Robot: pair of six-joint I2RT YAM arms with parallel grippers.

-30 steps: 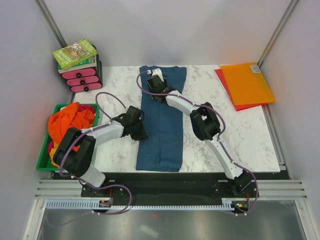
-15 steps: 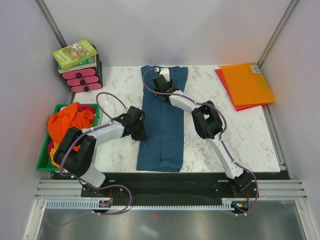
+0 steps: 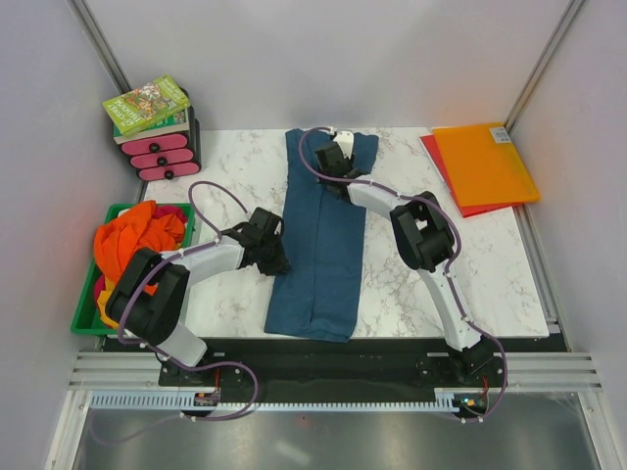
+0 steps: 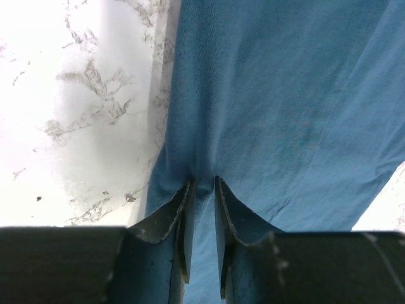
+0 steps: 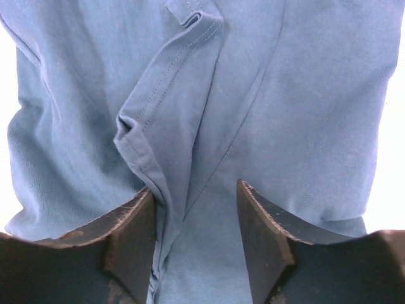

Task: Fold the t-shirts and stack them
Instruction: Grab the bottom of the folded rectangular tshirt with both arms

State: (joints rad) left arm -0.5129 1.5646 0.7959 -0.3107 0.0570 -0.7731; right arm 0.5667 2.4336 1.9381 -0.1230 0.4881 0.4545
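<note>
Lying on the marble bench, the blue t-shirt is folded into 1 long narrow strip, well apart from everything else on the surface

- Long axis: runs from the near edge to the far edge, with the far end leaning a little to the right
- Left fingers: at the strip's left edge, about mid-length. The left wrist view shows them drawn close together with a pucker of blue cloth pinched between the tips, so they are clamped on the shirt's edge
- Left arm pose: elbow low and out to the left, forearm reaching across the bench towards the shirt
- Right fingers: over the strip's far end. The right wrist view shows them standing apart, with a loose hemmed flap running down beside 1 of them. It seems not to be gripped, but the tips are partly cut off by the frame
- Right arm pose: stretched long from its base, elbow raised over the bench to the right of the strip, wrist turned in over the cloth
- Key relation: nearly the whole length of the strip lies on the near side of the right fingers, and the right arm alone is at that end, so it would have to carry any fold of the far end towards the near one. The left fingers pin the middle
- Orange t-shirts: heaped unfolded in the green bin at the left, not yet handled
- Progress, as a judgement: lengthwise fold done, crosswise fold and stacking not yet done
</note>
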